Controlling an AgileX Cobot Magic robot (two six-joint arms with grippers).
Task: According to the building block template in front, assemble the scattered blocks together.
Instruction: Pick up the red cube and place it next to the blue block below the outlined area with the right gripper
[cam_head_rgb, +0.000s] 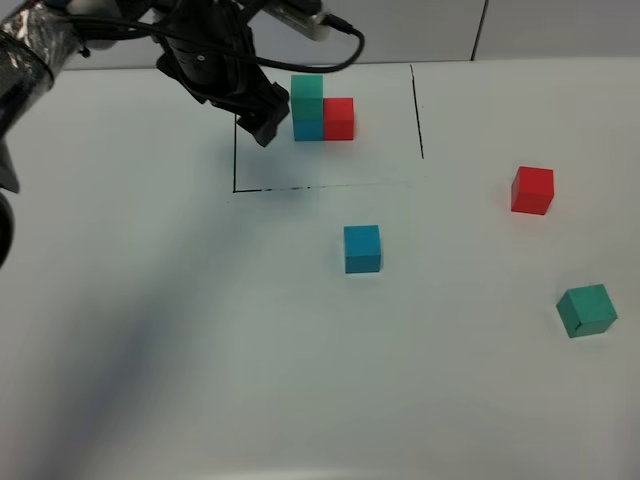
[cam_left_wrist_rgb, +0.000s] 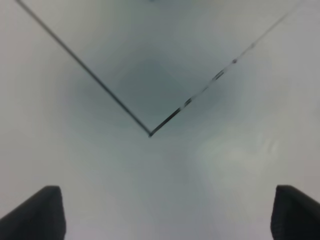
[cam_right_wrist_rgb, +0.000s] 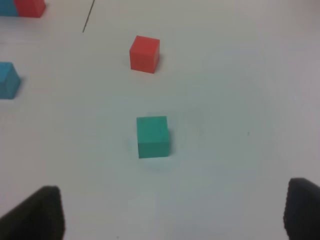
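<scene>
- Presently, the left claw is seen spread wide and empty, just beside the building block template and over a corner of the black lines drawn on the desk.
- The right claw is likewise released, with nothing between its fingers, and the green block lies ahead of it.
- The scattered blocks are found well apart from one another. The blue block lies near the frame's front line, the red block off to the right, and the green block nearest the right edge.
- None has been joined yet, so the task is judged barely begun.
- The cubes are judged light, rigid and matte, so little slip is expected.
- Two opposite flat faces should be pinched squarely and fairly low, so that a block is not tipped.
- The green block sits turned on the desk, so the claw would have to be aligned to its faces.
</scene>
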